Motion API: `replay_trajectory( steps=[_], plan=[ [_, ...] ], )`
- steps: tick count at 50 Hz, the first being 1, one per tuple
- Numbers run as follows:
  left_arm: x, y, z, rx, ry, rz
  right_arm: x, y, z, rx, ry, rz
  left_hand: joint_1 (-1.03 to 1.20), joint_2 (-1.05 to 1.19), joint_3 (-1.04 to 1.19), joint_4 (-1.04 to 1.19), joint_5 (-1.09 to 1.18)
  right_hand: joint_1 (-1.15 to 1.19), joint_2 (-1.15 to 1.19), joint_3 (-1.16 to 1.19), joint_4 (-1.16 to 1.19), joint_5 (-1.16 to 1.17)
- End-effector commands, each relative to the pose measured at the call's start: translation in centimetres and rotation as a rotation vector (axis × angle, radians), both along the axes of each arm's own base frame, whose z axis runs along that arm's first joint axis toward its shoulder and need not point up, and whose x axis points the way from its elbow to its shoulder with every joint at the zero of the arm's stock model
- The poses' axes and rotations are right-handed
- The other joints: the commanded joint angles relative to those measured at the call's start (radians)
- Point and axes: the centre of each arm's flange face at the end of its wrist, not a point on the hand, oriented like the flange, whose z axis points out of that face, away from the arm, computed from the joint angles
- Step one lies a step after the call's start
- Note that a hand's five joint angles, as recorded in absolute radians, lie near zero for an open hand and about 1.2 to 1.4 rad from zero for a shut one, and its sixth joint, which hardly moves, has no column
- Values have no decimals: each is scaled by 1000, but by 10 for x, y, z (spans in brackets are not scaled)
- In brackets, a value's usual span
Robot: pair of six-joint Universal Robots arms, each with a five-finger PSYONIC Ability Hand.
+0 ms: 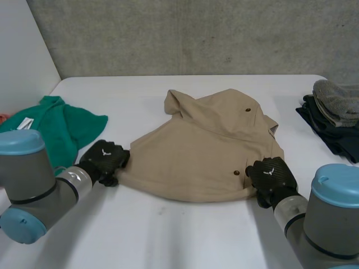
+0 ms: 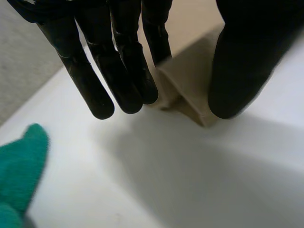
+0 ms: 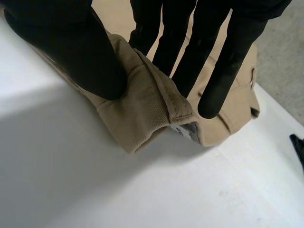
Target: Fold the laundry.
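Green cloth (image 1: 61, 126): crumpled at the left edge of the table (image 1: 185, 235).
Dark pile (image 1: 331, 134): right edge, grey piece (image 1: 336, 101) on top.

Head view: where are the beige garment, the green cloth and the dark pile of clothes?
beige garment (image 1: 207, 151): head view, middle of its flat body.
green cloth (image 1: 67, 126): head view, its middle.
dark pile (image 1: 331, 134): head view, the dark folded layers under the grey knit.

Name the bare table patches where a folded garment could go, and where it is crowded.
Free: the far strip between the beige garment and the wall; the near table in front of it. Crowded: green cloth left, dark pile right.
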Motion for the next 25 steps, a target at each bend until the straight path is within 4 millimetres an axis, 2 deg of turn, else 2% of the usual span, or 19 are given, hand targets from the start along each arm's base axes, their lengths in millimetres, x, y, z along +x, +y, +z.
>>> replay_trajectory(
  steps=[1,2,6,8,13,14,18,25],
  plan=[
    [6,-8,45,-130,131,127,7,-2,28,-74,13,36,597,206,209,201,557,302,232,213,202,221],
    [7,-10,60,-165,195,154,9,-2,36,-84,17,45,597,206,209,201,557,302,232,213,202,221],
    [4,-10,84,-200,317,159,11,0,44,-80,22,55,597,206,209,201,557,302,232,213,202,221],
    [1,-8,82,-176,339,146,11,0,45,-74,24,56,597,206,209,201,557,302,232,213,202,221],
    [-9,2,69,-117,308,86,9,-2,40,-59,29,54,597,206,209,201,557,302,232,213,202,221],
    [-10,3,61,-98,272,74,8,-3,38,-55,30,49,594,203,206,198,554,302,232,213,202,221],
    [-10,13,43,-44,169,34,5,-5,35,-43,30,39,-80,-471,-468,-476,-119,302,232,213,202,221],
    [-6,28,29,39,58,5,5,-5,31,-30,20,39,-198,-590,-586,-594,-238,302,232,213,202,221]
  ],
)
